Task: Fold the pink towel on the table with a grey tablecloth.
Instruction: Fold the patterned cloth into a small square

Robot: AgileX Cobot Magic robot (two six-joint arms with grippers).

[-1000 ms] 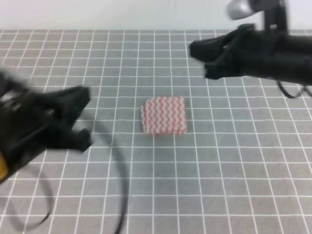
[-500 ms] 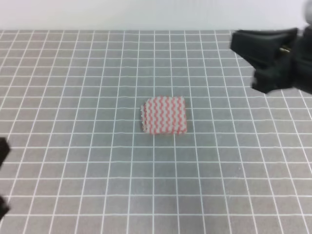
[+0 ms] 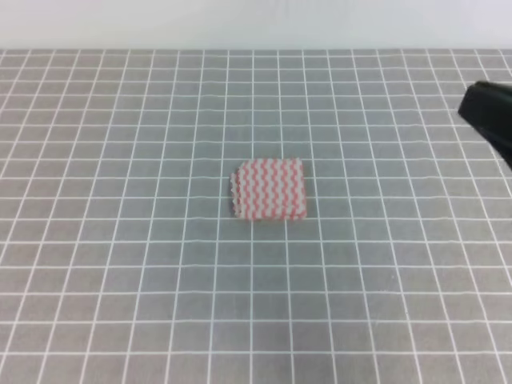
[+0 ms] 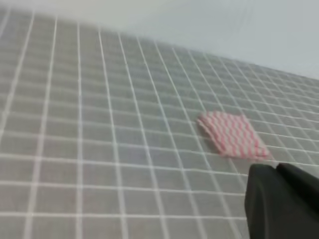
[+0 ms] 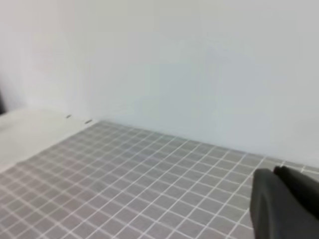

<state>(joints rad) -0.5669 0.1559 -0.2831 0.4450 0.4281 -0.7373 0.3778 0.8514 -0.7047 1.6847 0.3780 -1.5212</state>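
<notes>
At the centre of the grey gridded tablecloth (image 3: 120,240) lies the pink towel (image 3: 269,189), folded into a small block. Only the right gripper (image 3: 490,118) shows, at the right edge, well apart; I cannot tell either gripper's opening.

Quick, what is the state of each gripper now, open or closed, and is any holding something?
Left gripper: cannot be told; holds nothing visible.
Right gripper: cannot be told; not holding the pink towel.
</notes>
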